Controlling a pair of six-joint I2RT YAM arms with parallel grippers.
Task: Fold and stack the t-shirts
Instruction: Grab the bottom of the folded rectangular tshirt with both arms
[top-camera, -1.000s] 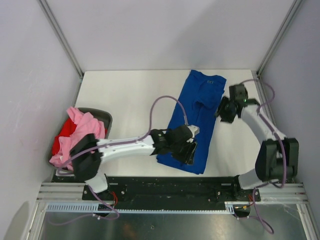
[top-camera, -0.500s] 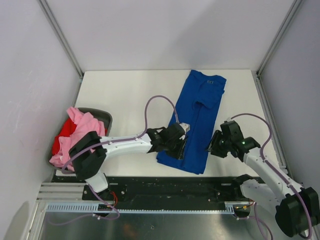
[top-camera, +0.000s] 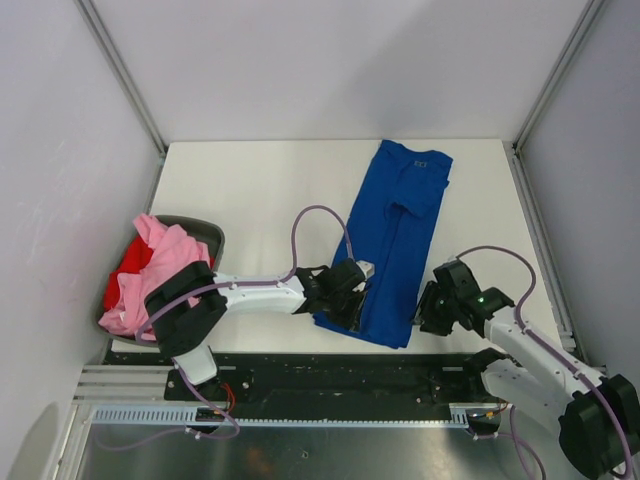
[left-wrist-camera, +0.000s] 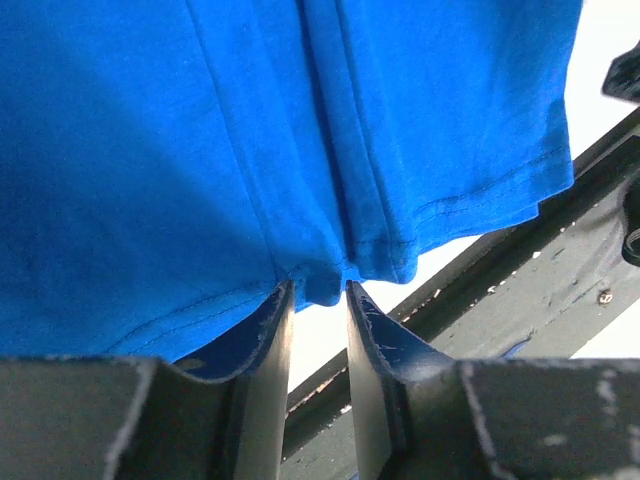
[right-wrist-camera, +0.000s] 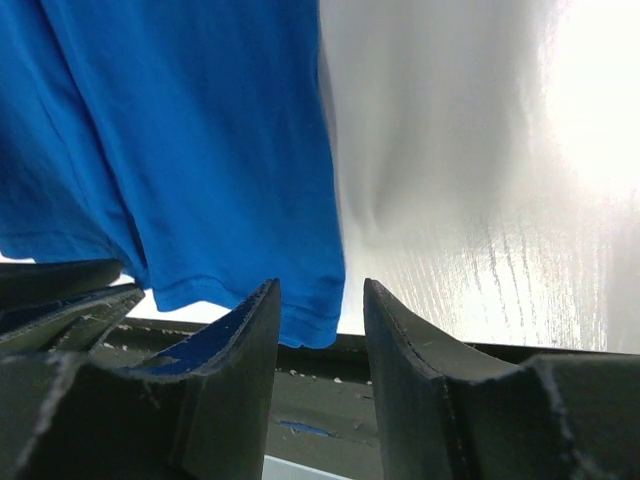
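Note:
The royal blue t-shirt (top-camera: 400, 230) lies folded lengthwise on the white table, collar at the far end. My left gripper (top-camera: 348, 300) is at its near left hem. In the left wrist view the gripper (left-wrist-camera: 320, 290) is nearly closed, with a small bunch of the blue t-shirt (left-wrist-camera: 300, 130) loose between its tips. My right gripper (top-camera: 425, 310) is open, low at the near right corner. In the right wrist view the gripper (right-wrist-camera: 320, 290) straddles the corner of the blue t-shirt (right-wrist-camera: 200, 130) without touching it. The pink t-shirt (top-camera: 165, 265) and the red t-shirt (top-camera: 122, 275) lie crumpled at the left.
A dark bin (top-camera: 208, 232) at the table's left edge holds the pink and red shirts. A black rail (top-camera: 340, 365) runs along the table's near edge, just below the shirt's hem. Walls and metal posts close in the back and sides.
My right arm swung from beside the shirt's far half down to its near right corner. My left gripper shifted left and nearer, to the hem.

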